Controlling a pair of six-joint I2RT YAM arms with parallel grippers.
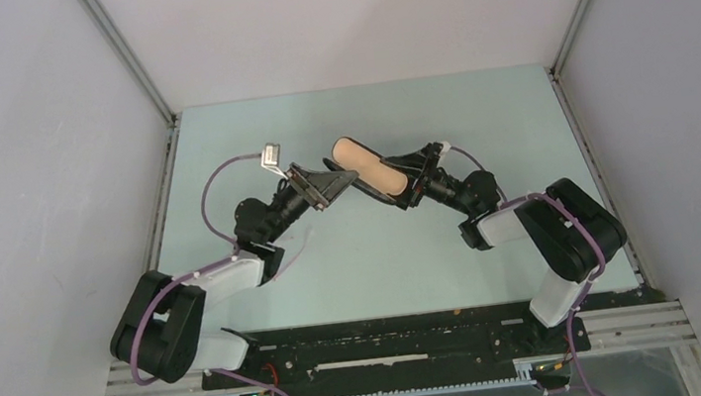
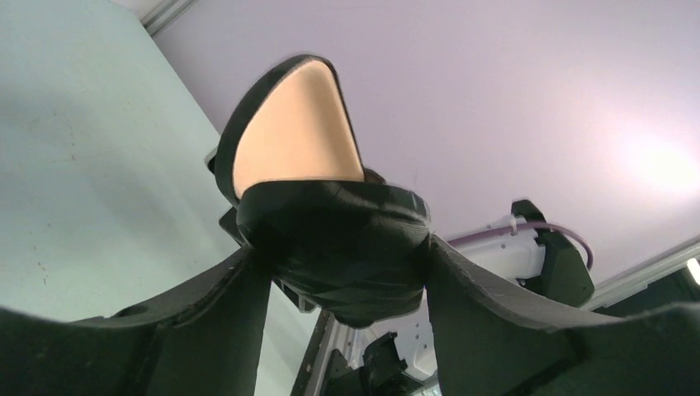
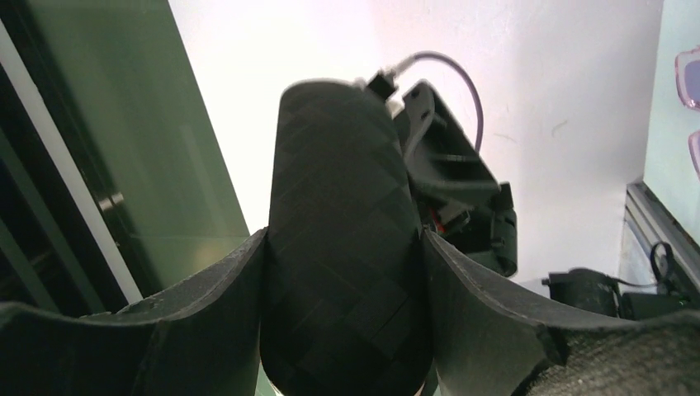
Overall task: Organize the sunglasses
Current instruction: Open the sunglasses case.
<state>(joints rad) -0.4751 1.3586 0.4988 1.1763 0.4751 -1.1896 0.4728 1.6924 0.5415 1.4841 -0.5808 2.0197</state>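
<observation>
The black oblong case [image 1: 395, 185] with tan lining [image 1: 361, 165] is held off the table between both arms, its lining facing up. My left gripper [image 1: 333, 186] is shut on its left end; in the left wrist view the fingers [image 2: 239, 289] clamp the black shell [image 2: 338, 239] below the tan lining [image 2: 297, 132]. My right gripper [image 1: 409, 187] is shut on the other end; its fingers [image 3: 470, 289] press the black shell [image 3: 342, 247]. The sunglasses [image 3: 690, 78] show as purplish lens edges at the right border of the right wrist view, lying on the table. They are mostly hidden in the top view.
The pale green table [image 1: 385, 274] is walled by grey panels left, right and behind. A black rail [image 1: 392, 338] runs along the near edge by the arm bases. The left arm's purple cable [image 1: 215, 179] loops above the table.
</observation>
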